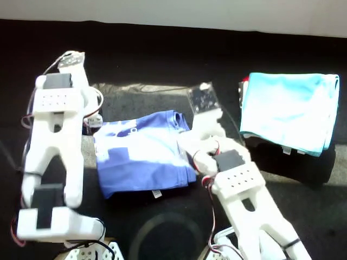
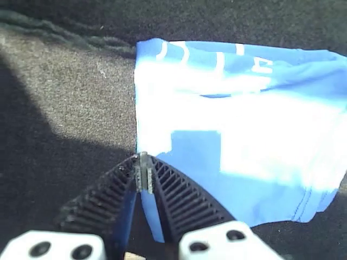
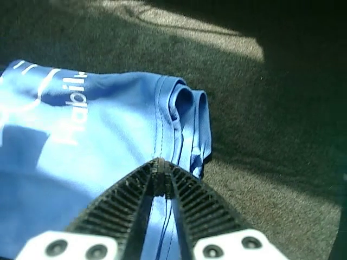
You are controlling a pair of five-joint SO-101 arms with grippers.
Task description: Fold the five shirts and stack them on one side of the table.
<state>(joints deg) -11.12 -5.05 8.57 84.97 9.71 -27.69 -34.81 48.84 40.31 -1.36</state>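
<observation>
Blue shirt point(image 1: 143, 157) clamped, left gripper point(image 2: 142, 176), right gripper point(image 3: 161, 173)

White lettering on blue shirt point(image 1: 143, 157), turquoise shirt point(image 1: 287, 108), black table point(image 1: 162, 54).

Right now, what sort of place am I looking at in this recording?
Probably a lab or workshop bench set up for cloth-folding trials. The table is covered in dark fabric, the white left arm and right arm stand side by side over a blue shirt, and a folded stack lies at one side.
</observation>
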